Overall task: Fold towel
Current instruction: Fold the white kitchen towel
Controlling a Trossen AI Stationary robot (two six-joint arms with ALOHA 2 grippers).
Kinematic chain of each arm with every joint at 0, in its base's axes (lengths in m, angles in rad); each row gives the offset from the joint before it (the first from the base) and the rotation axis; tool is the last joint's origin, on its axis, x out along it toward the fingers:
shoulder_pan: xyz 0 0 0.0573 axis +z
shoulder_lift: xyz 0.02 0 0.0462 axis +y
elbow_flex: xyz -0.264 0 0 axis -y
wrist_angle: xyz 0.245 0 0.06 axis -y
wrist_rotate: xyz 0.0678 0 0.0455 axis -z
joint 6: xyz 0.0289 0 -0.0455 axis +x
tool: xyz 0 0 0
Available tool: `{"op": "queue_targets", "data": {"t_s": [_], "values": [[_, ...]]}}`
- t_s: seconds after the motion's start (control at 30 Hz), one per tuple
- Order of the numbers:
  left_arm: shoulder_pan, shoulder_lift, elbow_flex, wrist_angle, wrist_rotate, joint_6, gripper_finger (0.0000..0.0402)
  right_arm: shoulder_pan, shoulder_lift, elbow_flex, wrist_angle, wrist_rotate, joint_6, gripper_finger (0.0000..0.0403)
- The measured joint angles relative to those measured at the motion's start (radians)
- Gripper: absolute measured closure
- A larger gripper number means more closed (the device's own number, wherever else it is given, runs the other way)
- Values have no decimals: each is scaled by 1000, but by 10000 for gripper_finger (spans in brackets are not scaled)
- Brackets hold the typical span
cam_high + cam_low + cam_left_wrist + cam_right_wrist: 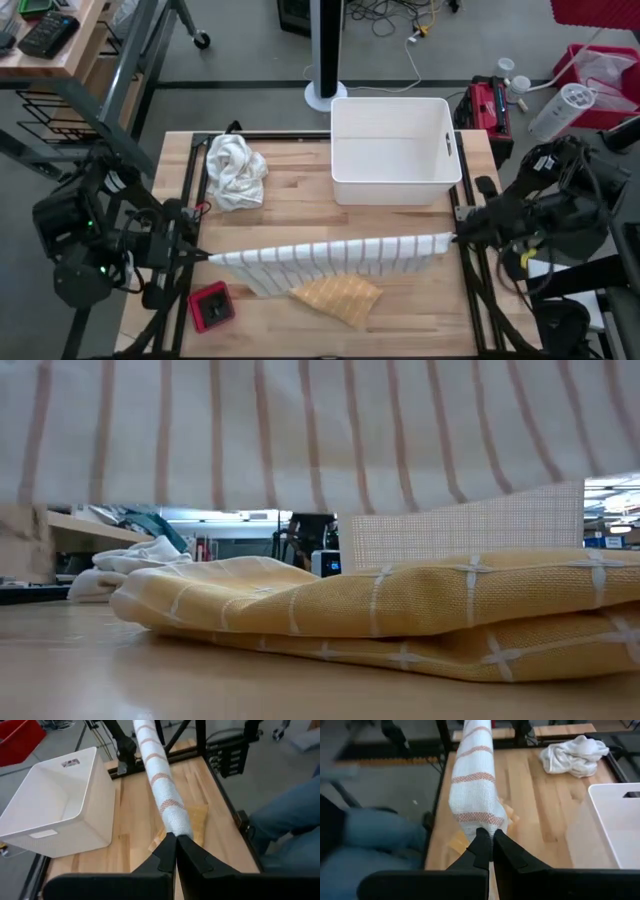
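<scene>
Left pincer [196,255] clamped tight on one end of the striped towel [340,257]; fingers [165,854] pressed together on the cloth in the left wrist view. Right pincer [456,238] likewise closed on the towel's other end, fingers [482,847] pinching the bunched fabric. Towel stretched taut between the two pincers, lifted off the surface [300,220], hanging as a long band just in front of the white bin [394,150]. Left end is lower than right end.

Below the towel, partly under its front edge: yellow checked cloth [337,297], lying flat on the surface; low view shows it folded in layers, with the striped towel hanging above, not touching. Red-and-black small object [211,305] sits beside the left pincer, on the side away from the bin. Crumpled white cloth [235,171] lies just beside the bin, toward the left arm's side. A person's blue-trousered leg [292,817] shows off the surface edge, on the side away from the bin.
</scene>
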Motion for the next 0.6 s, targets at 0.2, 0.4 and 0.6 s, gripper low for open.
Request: {"op": "queue_targets", "data": {"t_s": [0.2, 0.4, 0.6], "values": [[0, -14, 62, 12, -78, 0, 401, 0, -34, 33, 34, 53, 139, 403], [0, -18, 135, 11, -109, -17, 401, 0, -47, 36, 22, 69, 204, 403], [0, -27, 158, 7, -133, -84, 401, 1, -52, 44, 71, 102, 172, 403]]}}
